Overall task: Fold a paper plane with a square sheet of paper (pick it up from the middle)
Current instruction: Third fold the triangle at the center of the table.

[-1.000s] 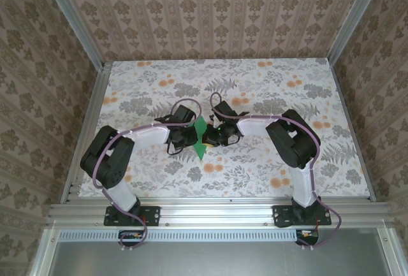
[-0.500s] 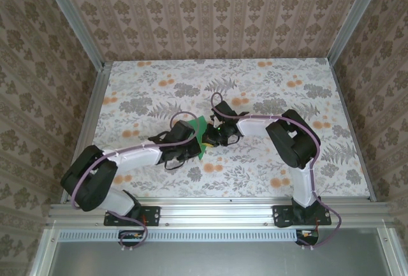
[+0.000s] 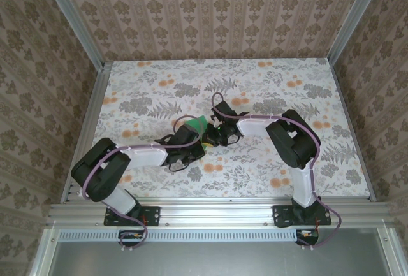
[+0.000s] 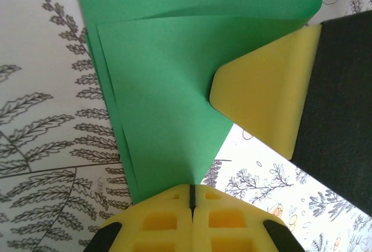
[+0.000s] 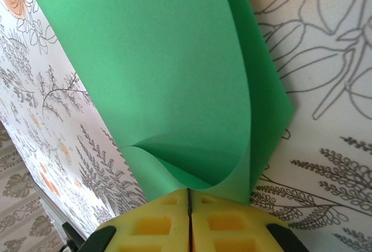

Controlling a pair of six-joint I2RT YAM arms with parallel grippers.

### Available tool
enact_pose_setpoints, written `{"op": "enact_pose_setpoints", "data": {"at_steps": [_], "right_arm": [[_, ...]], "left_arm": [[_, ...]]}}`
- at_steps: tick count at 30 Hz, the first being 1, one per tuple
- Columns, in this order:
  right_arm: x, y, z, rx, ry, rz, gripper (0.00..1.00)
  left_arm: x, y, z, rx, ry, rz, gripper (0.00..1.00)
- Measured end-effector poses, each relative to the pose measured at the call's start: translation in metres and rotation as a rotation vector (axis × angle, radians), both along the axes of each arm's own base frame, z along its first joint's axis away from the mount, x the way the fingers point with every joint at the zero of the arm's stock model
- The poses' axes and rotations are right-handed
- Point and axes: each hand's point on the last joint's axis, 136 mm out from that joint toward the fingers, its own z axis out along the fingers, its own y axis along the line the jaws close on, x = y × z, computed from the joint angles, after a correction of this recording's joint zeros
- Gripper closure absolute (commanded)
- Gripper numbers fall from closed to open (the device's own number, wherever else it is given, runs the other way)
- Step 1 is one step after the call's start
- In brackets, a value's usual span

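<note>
While the left pincer (image 4: 190,189) and right pincer (image 5: 189,192) each clamp tight on an edge of the curled square sheet of paper (image 3: 199,123), open desk (image 3: 268,167) surrounds them.

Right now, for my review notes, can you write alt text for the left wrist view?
The left gripper, shut, pinches the narrow end of a bright-green sheet of paper that is curled over on itself. The right gripper's yellow pad meets its right edge, over a fern-printed table.
</note>
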Motion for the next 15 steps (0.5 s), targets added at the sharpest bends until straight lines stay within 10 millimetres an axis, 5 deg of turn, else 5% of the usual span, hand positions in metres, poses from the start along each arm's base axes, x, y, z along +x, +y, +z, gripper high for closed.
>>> {"op": "enact_pose_setpoints", "data": {"at_steps": [9, 15], "right_arm": [[0.003, -0.004, 0.001, -0.014, -0.013, 0.014, 0.89], [0.023, -0.018, 0.001, -0.001, -0.035, 0.007, 0.89]], "left_arm": [[-0.002, 0.005, -0.002, 0.017, -0.011, 0.029, 1.0], [-0.003, 0.005, -0.002, 0.013, -0.026, 0.042, 1.0]]}}
